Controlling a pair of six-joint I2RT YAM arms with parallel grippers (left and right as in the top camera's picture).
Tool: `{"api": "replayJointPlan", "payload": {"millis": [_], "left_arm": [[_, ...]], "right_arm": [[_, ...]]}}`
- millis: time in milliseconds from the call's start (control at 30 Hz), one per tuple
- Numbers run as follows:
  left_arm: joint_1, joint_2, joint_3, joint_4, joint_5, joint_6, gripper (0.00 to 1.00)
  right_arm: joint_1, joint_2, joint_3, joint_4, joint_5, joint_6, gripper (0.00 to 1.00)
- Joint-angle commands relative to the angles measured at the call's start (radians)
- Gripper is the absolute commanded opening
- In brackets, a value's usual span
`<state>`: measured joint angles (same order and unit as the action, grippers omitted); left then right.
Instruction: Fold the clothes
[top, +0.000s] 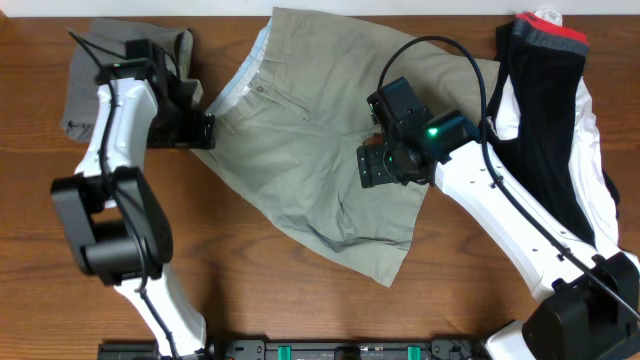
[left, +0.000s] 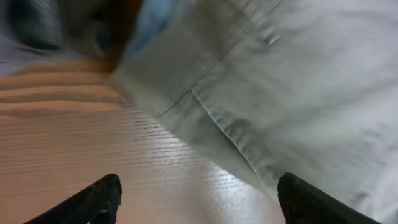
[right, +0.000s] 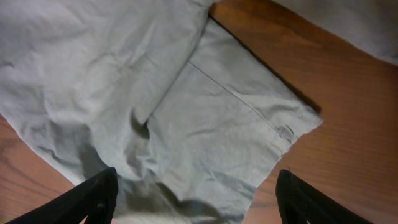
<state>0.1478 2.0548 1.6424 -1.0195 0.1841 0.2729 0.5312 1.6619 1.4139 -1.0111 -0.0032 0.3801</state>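
Shorts (top: 310, 150), khaki, lay spread flat mid-counter (top: 300, 310) in the overhead view, with 1 grey garment (top: 85, 85) far left and dark clothes (top: 550, 110) far right. Left wrist view: left jaws released, empty, at the shorts' side edge. Right wrist view: right jaws released, empty, above a leg hem.

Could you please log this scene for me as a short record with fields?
shorts: khaki, spread mid-table
left tool: open, empty, at the shorts' waist edge
right tool: open, empty, over a leg hem
grey garment: table's far left corner
dark pile: black, red and white clothes, right edge
table: brown wood
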Motion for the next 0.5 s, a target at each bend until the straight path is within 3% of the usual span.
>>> {"api": "replayJointPlan", "payload": {"millis": [0, 300, 467], "left_arm": [[0.003, 0.036, -0.01, 0.005, 0.006, -0.051, 0.75], [0.003, 0.068, -0.01, 0.046, 0.006, -0.276, 0.41], [0.003, 0.07, -0.02, 0.046, -0.009, -0.327, 0.39]], "right_arm": [[-0.008, -0.006, 0.01, 0.006, -0.005, -0.023, 0.79], [-0.008, -0.006, 0.01, 0.034, -0.001, -0.023, 0.79], [-0.009, -0.006, 0.01, 0.048, 0.0, -0.023, 0.79]]}}
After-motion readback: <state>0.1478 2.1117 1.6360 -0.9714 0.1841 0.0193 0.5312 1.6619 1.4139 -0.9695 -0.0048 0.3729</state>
